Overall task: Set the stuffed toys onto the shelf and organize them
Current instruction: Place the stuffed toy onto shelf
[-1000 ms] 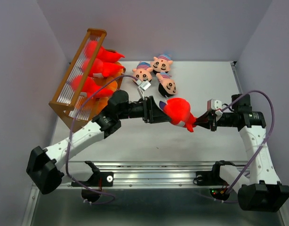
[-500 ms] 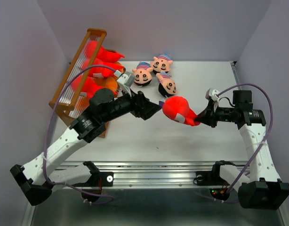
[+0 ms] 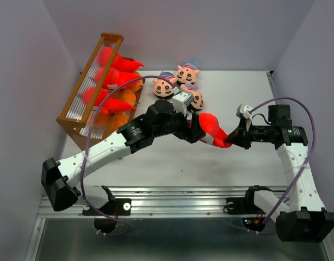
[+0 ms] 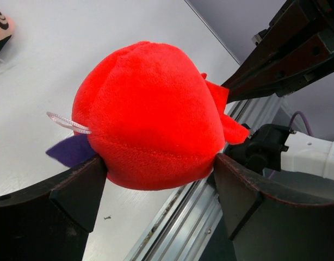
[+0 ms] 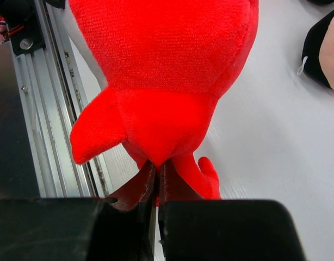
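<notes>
pinching red toy (image 5: 167, 65), right gripper (image 5: 158, 178)

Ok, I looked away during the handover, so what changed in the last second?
The left gripper let go of the red toy, drew back toward the shelf, then swung in again; its open jaws now bracket the toy's body. The right gripper stayed shut on its tail. The doll heads and shelved toys did not move.
</notes>
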Motion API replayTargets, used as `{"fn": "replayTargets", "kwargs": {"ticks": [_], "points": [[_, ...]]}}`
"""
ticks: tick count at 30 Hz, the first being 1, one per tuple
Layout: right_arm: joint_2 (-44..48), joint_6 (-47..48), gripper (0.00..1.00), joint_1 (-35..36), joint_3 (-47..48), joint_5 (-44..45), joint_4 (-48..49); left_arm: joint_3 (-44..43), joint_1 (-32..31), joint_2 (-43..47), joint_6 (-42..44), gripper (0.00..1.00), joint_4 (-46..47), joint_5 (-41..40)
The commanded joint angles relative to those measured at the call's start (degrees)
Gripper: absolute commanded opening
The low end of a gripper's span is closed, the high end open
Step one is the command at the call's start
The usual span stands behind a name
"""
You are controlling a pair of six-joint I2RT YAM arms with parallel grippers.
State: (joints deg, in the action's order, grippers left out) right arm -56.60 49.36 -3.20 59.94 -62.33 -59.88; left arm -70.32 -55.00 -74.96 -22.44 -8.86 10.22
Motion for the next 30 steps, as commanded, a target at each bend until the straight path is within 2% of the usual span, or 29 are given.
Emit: {"fn": "replayTargets", "kwargs": {"ticks": [1,2,5,6,9,13,20,28,29,30], "points": [[1.8,0.2,0.01,0.6,2.3,-2.4,0.5,-4.2,-0.7,-1.2,2.0,0.86,2.2,1.1],[1.9,-0.2,0.01,0.6,2.3,-3.0,0.8,-4.3,-0.6,-1.5,2.1,0.76,2.1,1.4],[2.5,-3.3,0.01,0.6,2.3,-4.2,3.0,-3.9,-0.6,-2.1,2.8,0.58,2.0,1.5],[2.7,-4.1,0.01,0.6,2.4,-4.5,3.6,-3.3,-0.6,-2.0,3.0,0.40,2.0,1.3],[3.1,-7.4,0.01,0.6,2.4,-5.3,6.2,-1.8,-0.5,-1.4,3.2,0.00,1.7,-1.1],[4.0,-11.4,0.01,0.6,1.6,-5.6,9.9,1.2,0.3,0.9,3.4,0.00,1.7,-3.9],[5.4,-20.3,0.01,0.6,0.9,-8.1,18.1,8.8,4.6,5.2,1.4,0.00,3.1,-2.3],[4.6,-23.9,0.01,0.6,0.4,-11.1,21.3,10.6,5.4,7.2,0.4,0.00,4.9,-1.1],[4.5,-23.8,0.01,0.6,0.4,-11.0,21.2,10.4,5.4,7.5,0.3,0.01,5.1,-1.1],[4.5,-23.8,0.01,0.6,0.4,-10.7,21.2,9.5,5.5,8.2,0.4,0.19,5.2,-1.1]]}}
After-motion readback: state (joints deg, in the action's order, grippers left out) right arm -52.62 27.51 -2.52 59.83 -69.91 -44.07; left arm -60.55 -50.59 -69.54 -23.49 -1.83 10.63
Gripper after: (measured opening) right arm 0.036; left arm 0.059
